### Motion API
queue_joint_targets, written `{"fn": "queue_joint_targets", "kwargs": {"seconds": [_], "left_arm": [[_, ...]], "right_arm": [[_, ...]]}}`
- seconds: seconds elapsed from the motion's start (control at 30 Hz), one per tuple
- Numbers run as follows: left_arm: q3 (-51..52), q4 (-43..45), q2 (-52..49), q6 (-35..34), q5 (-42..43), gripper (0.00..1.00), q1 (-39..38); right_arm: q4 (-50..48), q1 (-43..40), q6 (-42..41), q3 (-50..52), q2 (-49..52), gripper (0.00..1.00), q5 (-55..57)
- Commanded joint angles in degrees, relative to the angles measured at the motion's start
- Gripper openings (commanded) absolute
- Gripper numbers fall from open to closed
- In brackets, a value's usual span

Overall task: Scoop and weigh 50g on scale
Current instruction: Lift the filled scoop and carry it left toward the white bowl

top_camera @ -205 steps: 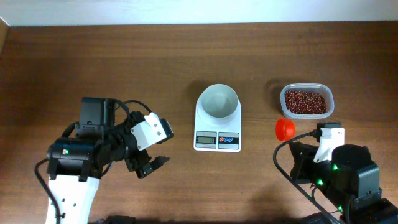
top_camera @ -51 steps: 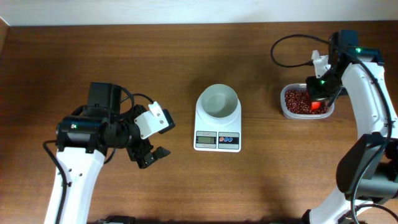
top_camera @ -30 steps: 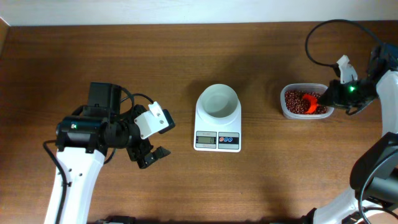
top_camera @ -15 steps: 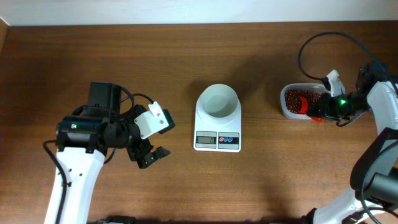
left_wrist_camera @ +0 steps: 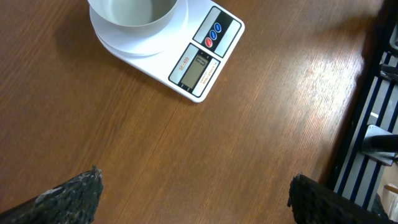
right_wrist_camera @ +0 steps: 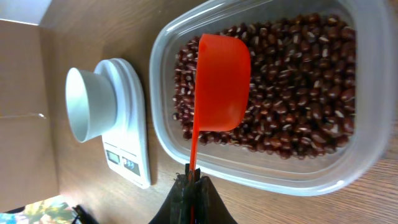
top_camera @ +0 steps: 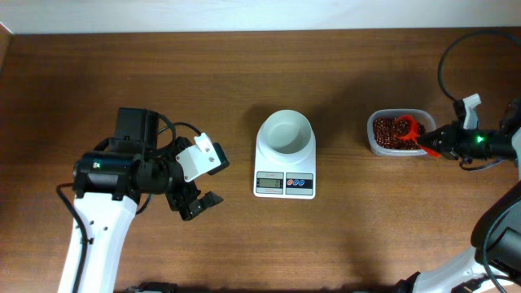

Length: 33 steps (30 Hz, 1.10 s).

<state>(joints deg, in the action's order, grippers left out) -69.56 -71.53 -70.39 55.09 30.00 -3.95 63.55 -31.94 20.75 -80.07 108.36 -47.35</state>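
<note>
The white scale [top_camera: 284, 167] stands mid-table with its round white bowl [top_camera: 285, 133] on top; it also shows in the left wrist view [left_wrist_camera: 186, 53] and the right wrist view [right_wrist_camera: 127, 143]. My right gripper [top_camera: 435, 145] [right_wrist_camera: 193, 179] is shut on the thin handle of a red scoop [top_camera: 409, 128] [right_wrist_camera: 221, 81]. The scoop's cup hangs over the red beans [right_wrist_camera: 298, 74] in the clear tub [top_camera: 400, 148], its back toward the wrist camera, so I cannot see inside it. My left gripper [top_camera: 199, 203] [left_wrist_camera: 194, 196] hovers open over bare wood, left of the scale.
The tub's near rim [right_wrist_camera: 261, 168] lies between my right gripper and the beans. The scale's display [left_wrist_camera: 198, 64] and buttons [left_wrist_camera: 214, 34] face the front. The table's edge [left_wrist_camera: 354, 93] shows in front of the scale, with a dark rack past it.
The right gripper lowered the scoop into the tub, pushed it left through the beans, then drew it back right. The left arm has stayed still.
</note>
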Motion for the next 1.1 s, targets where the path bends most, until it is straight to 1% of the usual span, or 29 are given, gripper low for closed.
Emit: {"fn": "queue_joint_targets", "kwargs": {"seconds": [0.0, 0.23, 0.4, 0.53, 0.63, 0.7, 0.87, 1.0, 1.07], "left_arm": [[-0.94, -0.09, 0.11, -0.35, 0.2, 0.99, 0.31], [-0.94, -0.09, 0.11, -0.33, 0.2, 0.99, 0.31], [-0.94, -0.07, 0.11, -0.35, 0.2, 0.99, 0.31], [-0.94, -0.09, 0.11, -0.35, 0.2, 0.99, 0.31], [-0.94, -0.09, 0.11, -0.35, 0.2, 0.99, 0.33], [-0.94, -0.09, 0.11, -0.35, 0.2, 0.99, 0.31], [-0.94, -0.09, 0.11, -0.35, 0.2, 0.99, 0.31], [-0.94, -0.09, 0.11, -0.35, 0.2, 0.99, 0.31], [-0.94, -0.09, 0.11, -0.35, 0.2, 0.99, 0.31]], "right_arm": [[0.55, -0.81, 0.02, 0.52, 0.76, 0.04, -3.74], [2.73, -3.87, 0.09, 0.52, 0.76, 0.04, -6.29], [5.53, -5.66, 3.3, 0.52, 0.76, 0.04, -9.07], [6.78, -5.95, 3.32, 0.52, 0.76, 0.04, -9.77], [8.15, -5.9, 6.05, 0.52, 0.76, 0.04, -15.54], [8.33, -5.81, 6.05, 0.52, 0.76, 0.04, -17.18], [8.55, -3.82, 6.03, 0.52, 0.76, 0.04, -19.32], [8.5, -0.17, 6.01, 0.52, 0.76, 0.04, -20.46], [8.46, 2.6, 6.01, 0.52, 0.76, 0.04, -23.23]]}}
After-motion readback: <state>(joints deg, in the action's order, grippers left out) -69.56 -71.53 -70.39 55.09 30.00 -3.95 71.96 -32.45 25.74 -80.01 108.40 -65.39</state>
